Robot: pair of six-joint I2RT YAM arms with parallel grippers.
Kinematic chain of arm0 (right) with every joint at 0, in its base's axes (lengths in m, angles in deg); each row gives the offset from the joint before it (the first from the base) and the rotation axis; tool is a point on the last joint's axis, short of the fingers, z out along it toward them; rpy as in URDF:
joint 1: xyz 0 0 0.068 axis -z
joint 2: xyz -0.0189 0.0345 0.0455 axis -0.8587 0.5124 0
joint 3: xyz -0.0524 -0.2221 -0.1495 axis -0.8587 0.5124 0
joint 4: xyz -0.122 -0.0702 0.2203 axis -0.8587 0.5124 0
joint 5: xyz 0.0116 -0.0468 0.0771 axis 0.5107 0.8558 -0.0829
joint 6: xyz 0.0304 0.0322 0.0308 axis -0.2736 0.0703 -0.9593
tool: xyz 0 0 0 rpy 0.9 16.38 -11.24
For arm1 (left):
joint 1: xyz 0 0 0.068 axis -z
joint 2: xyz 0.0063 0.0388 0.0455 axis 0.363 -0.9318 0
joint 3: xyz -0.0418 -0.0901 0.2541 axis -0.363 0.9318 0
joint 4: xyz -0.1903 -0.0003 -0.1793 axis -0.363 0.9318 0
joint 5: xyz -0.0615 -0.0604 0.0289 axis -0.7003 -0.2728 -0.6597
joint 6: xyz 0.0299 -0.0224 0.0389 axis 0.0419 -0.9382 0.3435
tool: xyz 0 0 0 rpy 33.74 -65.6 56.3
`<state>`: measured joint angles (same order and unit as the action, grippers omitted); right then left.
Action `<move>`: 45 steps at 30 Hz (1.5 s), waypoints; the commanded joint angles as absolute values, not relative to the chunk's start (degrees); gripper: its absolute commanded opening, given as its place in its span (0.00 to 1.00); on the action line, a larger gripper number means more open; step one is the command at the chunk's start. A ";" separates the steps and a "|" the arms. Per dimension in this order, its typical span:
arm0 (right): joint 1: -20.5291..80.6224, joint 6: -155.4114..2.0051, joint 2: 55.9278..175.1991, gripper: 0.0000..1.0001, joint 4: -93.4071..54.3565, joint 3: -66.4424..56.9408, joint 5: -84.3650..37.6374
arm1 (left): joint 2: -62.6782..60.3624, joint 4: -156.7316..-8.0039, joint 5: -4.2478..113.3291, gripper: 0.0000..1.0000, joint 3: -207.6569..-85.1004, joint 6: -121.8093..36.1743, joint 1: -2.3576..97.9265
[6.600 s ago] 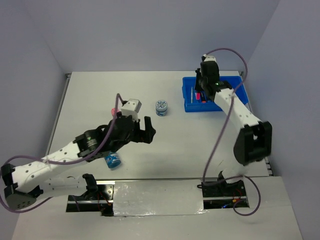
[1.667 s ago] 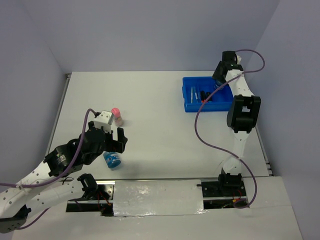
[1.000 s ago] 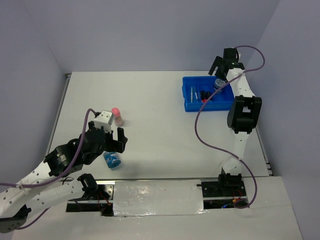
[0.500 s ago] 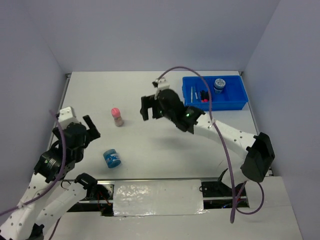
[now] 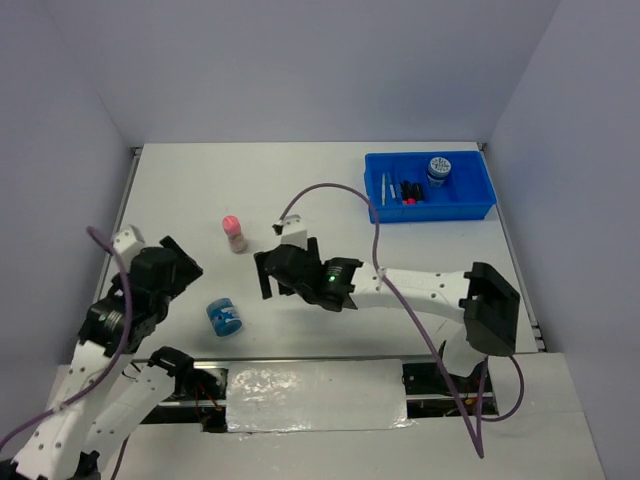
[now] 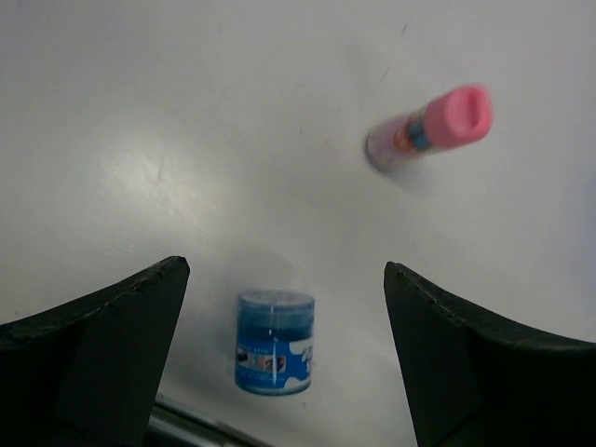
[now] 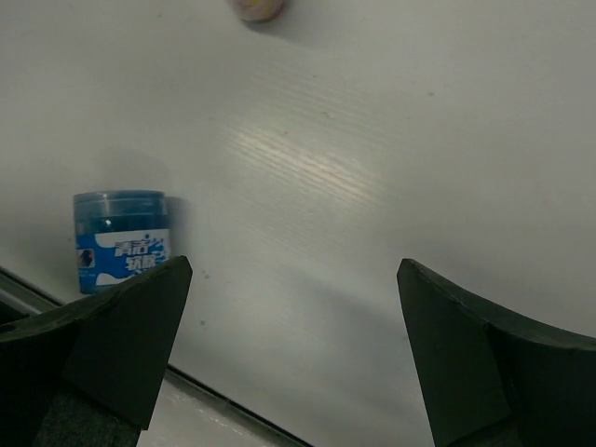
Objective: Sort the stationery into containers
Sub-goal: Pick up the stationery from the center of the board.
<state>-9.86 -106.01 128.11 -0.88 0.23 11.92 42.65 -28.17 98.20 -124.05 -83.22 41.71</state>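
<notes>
On blue jar (image 7: 121,240), illegible white lettering

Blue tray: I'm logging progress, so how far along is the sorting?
Done: one jar, markers and sticks lie in the tray. In hand: nothing; the left end effector and right end effector are open, empty. Remaining: a second jar and the pink-capped bottle sit on the table.

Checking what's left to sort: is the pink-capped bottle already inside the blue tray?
No, the pink-capped bottle stands on the table, well to the left of the blue tray.
</notes>
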 commanded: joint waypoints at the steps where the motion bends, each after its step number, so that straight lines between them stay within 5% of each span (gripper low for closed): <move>1: -8.59 -110.49 119.23 1.00 3.26 2.67 19.69 | 36.82 -25.16 88.74 0.99 -119.48 -93.98 41.59; 16: -6.83 -108.12 111.12 1.00 2.03 11.55 17.33 | 25.91 -23.93 86.09 0.99 -109.81 -111.20 60.56; 28: -6.83 -106.54 109.80 1.00 -0.52 14.54 15.66 | 21.96 -30.34 86.79 0.97 -104.18 -114.21 63.82; 34: -6.83 -105.92 109.63 1.00 -0.35 14.63 15.57 | 21.60 -34.38 89.08 0.83 -102.07 -112.54 64.09; 40: -6.75 -105.66 109.54 1.00 -0.70 14.81 15.22 | 21.69 -36.84 89.52 0.58 -101.28 -109.47 64.18; 42: -6.40 -105.49 109.37 1.00 -1.22 15.25 14.43 | 22.56 -40.17 88.65 0.32 -100.23 -106.93 64.26; 43: -6.04 -105.31 108.76 1.00 -2.36 15.60 13.64 | 22.92 -41.23 87.51 0.10 -100.05 -104.48 64.18; 45: -4.56 -104.87 107.35 1.00 -4.20 17.43 9.97 | 24.85 -46.06 85.49 0.00 -99.35 -99.65 64.87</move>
